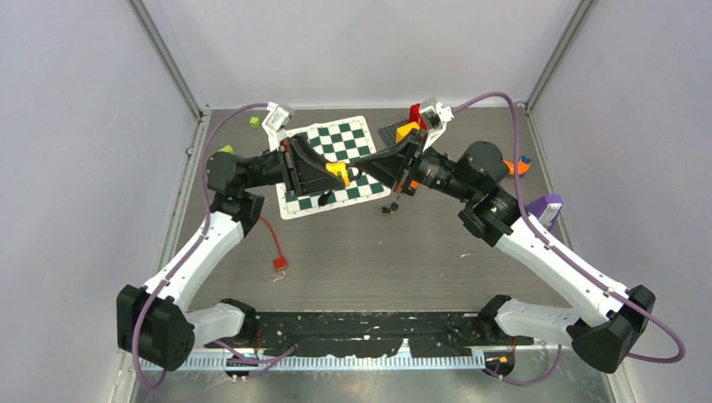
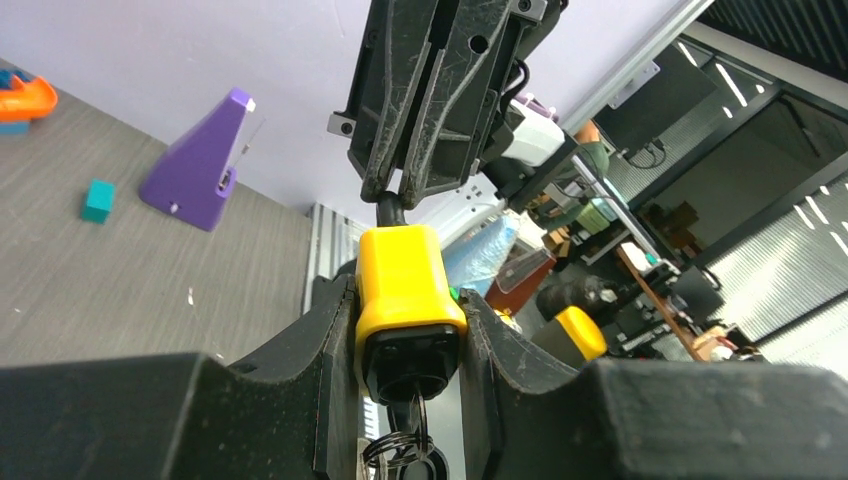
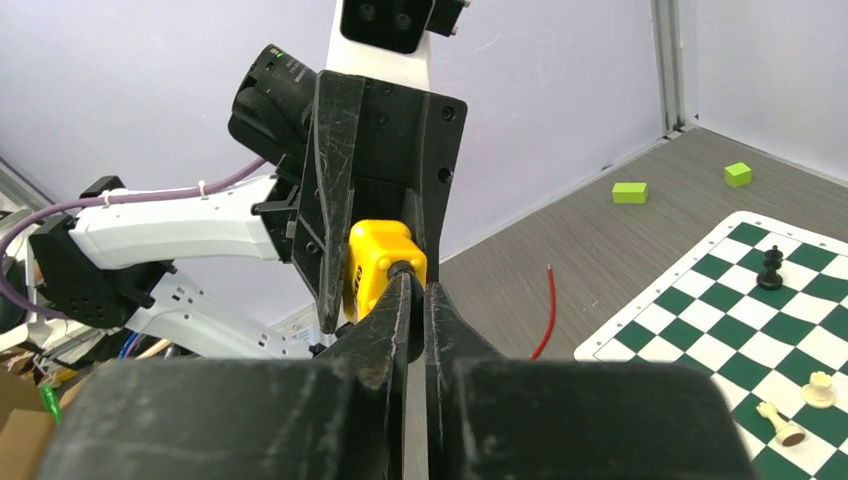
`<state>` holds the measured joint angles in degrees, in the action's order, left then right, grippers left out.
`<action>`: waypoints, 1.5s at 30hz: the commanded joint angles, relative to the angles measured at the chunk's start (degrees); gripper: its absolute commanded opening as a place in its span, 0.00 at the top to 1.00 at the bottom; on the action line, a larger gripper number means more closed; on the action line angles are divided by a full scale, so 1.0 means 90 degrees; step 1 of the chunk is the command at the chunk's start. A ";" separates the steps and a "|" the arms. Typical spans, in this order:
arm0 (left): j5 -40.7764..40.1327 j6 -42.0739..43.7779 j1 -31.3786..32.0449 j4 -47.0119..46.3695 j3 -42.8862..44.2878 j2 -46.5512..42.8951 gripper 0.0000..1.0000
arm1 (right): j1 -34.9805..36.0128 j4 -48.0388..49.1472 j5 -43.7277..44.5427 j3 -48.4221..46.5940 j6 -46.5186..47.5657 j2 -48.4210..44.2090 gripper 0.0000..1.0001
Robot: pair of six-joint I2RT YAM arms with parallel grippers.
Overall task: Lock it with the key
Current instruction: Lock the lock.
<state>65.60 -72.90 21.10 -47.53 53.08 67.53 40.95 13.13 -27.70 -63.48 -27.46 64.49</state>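
Observation:
A yellow padlock (image 1: pixel 338 172) hangs in the air over the chessboard, between both grippers. My left gripper (image 2: pixel 408 300) is shut on the padlock's yellow body (image 2: pixel 403 285). A key (image 2: pixel 420 408) sits in the black underside of the padlock, with a key ring (image 2: pixel 402 442) hanging from it. My right gripper (image 3: pixel 417 287) is shut on the black shackle (image 3: pixel 404 268) at the padlock's other end. In the left wrist view the shackle (image 2: pixel 388 211) shows just above the yellow body. The left fingers (image 3: pixel 335 200) flank the yellow body (image 3: pixel 375 262) in the right wrist view.
A green and white chessboard (image 1: pixel 336 143) with pieces (image 3: pixel 770 268) lies under the grippers. A red cable (image 1: pixel 273 243) lies left of centre, and a small dark object (image 1: pixel 388 207) lies by the board. A purple wedge (image 1: pixel 546 206), an orange toy (image 1: pixel 519 166) and green blocks (image 3: pixel 629 192) lie around.

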 commanded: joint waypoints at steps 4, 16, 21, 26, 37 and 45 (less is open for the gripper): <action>-0.0800 0.1021 0.0757 0.0389 0.0261 -0.0130 1.00 | 0.0595 0.0181 -0.0201 0.0033 -0.0321 0.0571 0.95; -0.1166 0.1662 0.0766 0.1201 0.0306 -0.0302 1.00 | 0.0400 -0.0231 0.0123 -0.0026 -0.0452 0.0357 0.93; -0.1283 0.2386 0.0681 0.2102 0.0251 -0.0569 1.00 | -0.0025 -0.0430 0.0332 -0.0105 -0.0735 -0.0050 0.49; -0.1164 0.3447 0.0646 0.3483 0.0425 -0.0713 1.00 | -0.0277 -0.0139 -0.0076 0.0082 -0.0934 -0.0335 0.23; -0.0612 0.3524 0.0624 0.3781 0.0746 -0.0748 1.00 | -0.0302 0.0604 -0.1071 0.0240 -0.1390 -0.0017 0.22; -0.0469 0.3243 0.0624 0.3554 0.0728 -0.0746 1.00 | -0.0292 0.1387 -0.1064 0.0162 -0.2076 0.0483 0.40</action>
<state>59.59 -42.00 26.98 -11.31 57.01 62.54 38.24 17.96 -36.62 -60.64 -41.19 67.94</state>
